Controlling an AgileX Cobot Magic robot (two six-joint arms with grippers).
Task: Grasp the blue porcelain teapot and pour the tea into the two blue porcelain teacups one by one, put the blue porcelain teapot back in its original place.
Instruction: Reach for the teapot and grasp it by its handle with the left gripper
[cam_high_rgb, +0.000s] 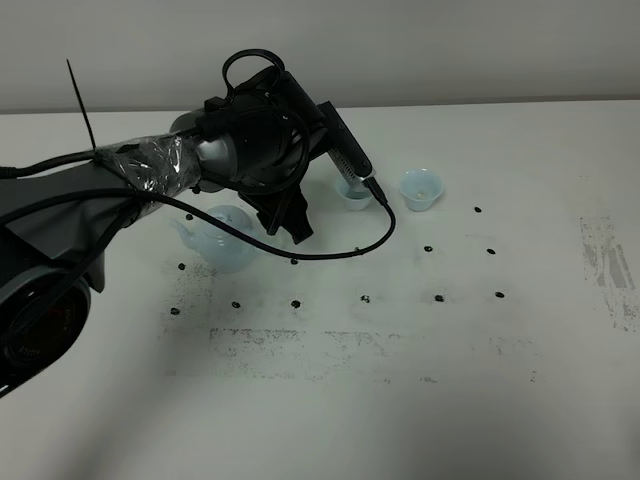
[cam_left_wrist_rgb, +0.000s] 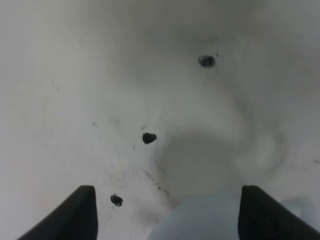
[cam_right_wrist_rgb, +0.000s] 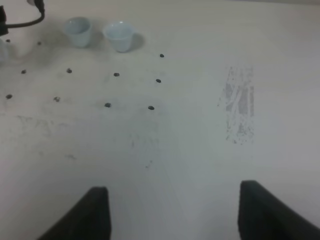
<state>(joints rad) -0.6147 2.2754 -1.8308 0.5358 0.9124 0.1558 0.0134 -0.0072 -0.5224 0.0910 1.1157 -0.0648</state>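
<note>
Left hand spread over teapot — pale blue, glossy.

**A:** Where is the teapot?

**B:** On the table, left of centre. The left gripper is over the pot's right side.

**A:** And the cups?

**B:** Farther back, right of the pot, side by side and not touching. The left teacup is partly behind the arm, and the right teacup is near it.

**A:** The marks?

**B:** In rows on the table, nearer than the cups and running rightward.
</note>
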